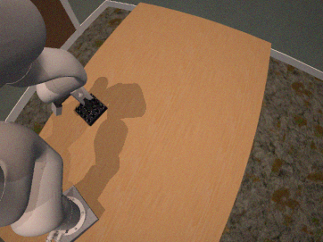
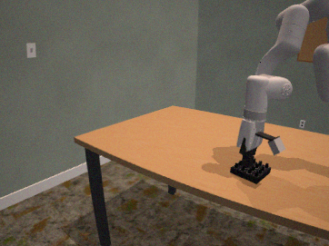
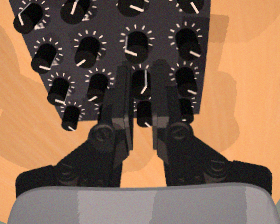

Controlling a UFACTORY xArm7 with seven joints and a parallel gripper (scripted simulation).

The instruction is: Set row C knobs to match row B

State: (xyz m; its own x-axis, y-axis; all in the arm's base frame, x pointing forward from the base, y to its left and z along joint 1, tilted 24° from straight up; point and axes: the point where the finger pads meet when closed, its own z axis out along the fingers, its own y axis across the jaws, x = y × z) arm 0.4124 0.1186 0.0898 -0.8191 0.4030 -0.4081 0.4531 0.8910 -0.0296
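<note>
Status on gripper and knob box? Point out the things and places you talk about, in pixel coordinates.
Gripper (image 2: 247, 161) (image 3: 141, 83) on one knob (image 3: 142, 84), fingers either side. Knob box (image 1: 91, 110) (image 2: 251, 172) (image 3: 112, 30) flat on table (image 1: 187, 108) (image 2: 150, 142) (image 3: 250, 60). Nothing blocking seen.

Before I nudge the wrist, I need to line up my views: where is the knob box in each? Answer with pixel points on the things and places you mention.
Top: knob box (image 1: 91, 110) (image 2: 251, 171) (image 3: 112, 30) left of centre.
Exterior: lower right.
Wrist: upper part, behind the fingers.
Shared landmark: the gripper's fingers (image 1: 86, 100) (image 2: 248, 157), at the box.
</note>
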